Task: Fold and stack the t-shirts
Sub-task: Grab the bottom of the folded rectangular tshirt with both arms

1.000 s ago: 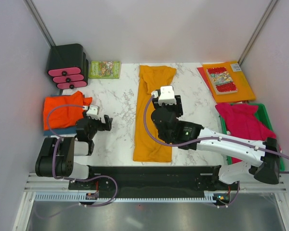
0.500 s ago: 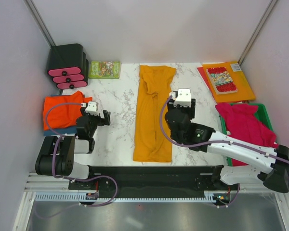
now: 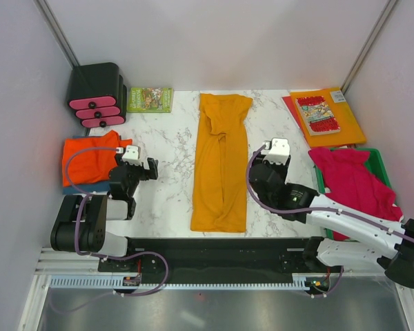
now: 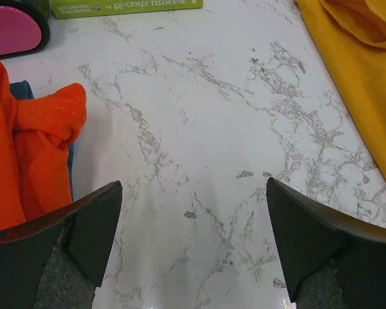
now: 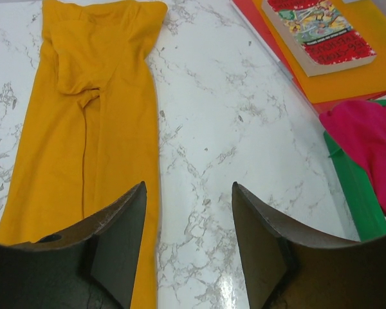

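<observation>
Right gripper (image 5: 188,188) hangs over bare marble just right of the mustard t-shirt (image 3: 219,169), fingers spread apart with nothing between them. Its arm reaches in from the near right corner and bends toward the middle of the table (image 3: 172,148). Left gripper (image 4: 193,187) sits low near the left side, jaws also wide apart and empty, aimed across open marble between the orange t-shirt (image 3: 90,158) and the mustard one.

The mustard t-shirt lies in the middle of the table as a long narrow strip, sides folded in, running from the far edge toward the arms. A second ago the right gripper was over this strip; it has since swung off to the right, and the shirt lies as it did before. The left arm has barely moved.

The orange t-shirt rests bunched at the left edge on top of a blue t-shirt (image 4: 22,90), of which only a thin rim shows.

At the right, a green bin (image 3: 383,165) holds the crimson-pink t-shirts (image 3: 348,176), with cloth spilling over its left rim. Behind it lies an orange folder (image 3: 352,124) with a comic book (image 3: 317,114) on top. A black drawer unit (image 3: 95,89) with three pink fronts stands at the far left, a green book (image 3: 150,99) just beside it.
</observation>
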Tool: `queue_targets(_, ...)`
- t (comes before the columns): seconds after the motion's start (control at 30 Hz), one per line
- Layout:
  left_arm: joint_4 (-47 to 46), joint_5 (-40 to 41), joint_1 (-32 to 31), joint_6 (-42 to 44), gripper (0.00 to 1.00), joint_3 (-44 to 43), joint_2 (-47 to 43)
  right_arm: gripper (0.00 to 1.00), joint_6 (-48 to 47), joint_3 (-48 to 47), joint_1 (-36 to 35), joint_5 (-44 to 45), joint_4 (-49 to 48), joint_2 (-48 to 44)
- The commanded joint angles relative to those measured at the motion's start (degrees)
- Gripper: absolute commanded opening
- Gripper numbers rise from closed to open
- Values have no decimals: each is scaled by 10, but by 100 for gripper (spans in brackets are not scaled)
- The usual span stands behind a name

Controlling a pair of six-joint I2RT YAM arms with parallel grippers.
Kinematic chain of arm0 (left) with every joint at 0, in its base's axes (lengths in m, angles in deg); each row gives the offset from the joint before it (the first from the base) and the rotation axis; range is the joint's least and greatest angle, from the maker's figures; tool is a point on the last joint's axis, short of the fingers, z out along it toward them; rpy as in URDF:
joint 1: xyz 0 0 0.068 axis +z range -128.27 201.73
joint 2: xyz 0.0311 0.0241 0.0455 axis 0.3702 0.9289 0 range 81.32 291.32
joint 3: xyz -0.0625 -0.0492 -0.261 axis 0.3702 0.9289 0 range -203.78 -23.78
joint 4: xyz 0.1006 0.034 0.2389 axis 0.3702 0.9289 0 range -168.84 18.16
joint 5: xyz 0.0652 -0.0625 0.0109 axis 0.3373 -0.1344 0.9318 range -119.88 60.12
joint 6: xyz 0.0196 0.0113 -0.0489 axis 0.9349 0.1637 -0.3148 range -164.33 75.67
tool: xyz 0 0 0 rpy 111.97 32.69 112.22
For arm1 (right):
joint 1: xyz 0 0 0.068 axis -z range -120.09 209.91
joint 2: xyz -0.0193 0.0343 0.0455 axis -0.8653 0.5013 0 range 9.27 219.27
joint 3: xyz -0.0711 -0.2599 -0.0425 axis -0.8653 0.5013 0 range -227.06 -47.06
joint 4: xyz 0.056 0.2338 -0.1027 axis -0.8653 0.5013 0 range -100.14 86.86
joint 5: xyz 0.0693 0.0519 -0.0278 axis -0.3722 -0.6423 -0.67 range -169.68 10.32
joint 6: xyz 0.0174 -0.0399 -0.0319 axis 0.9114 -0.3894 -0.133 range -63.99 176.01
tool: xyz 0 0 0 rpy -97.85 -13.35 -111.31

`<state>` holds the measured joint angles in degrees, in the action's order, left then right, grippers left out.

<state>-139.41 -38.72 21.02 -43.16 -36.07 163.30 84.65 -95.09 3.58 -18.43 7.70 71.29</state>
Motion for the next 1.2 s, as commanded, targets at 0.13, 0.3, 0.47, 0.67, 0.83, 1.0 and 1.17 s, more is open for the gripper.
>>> queue_targets(0.13, -29, 16, 2, -6, 100, -15, 6, 63, 72, 21, 3, -63, 20, 11)
queue_targets(0.3, -10, 71, 2, -30, 100, -17, -13, 64, 64, 34, 3, -74, 14, 8)
queue_targets(0.47, 468, 200, -72, -43, 100, -253, -64, 64, 55, 35, 4, -71, 14, 6)
queue_targets(0.67, 812, 96, -201, -150, 100, -461, -50, 64, 41, 28, 4, -39, 41, -1)
queue_targets(0.83, 622, -120, -152, -494, 100, -196, -180, 64, 77, 32, 4, -33, 65, -29)
queue_targets(1.0, 730, 18, -313, -430, 100, -275, -249, 64, 120, 36, 4, -35, 116, -59)
queue_targets(1.17, 980, 420, -526, -365, 100, -455, -174, 64, 134, 50, 3, -13, 135, -77)
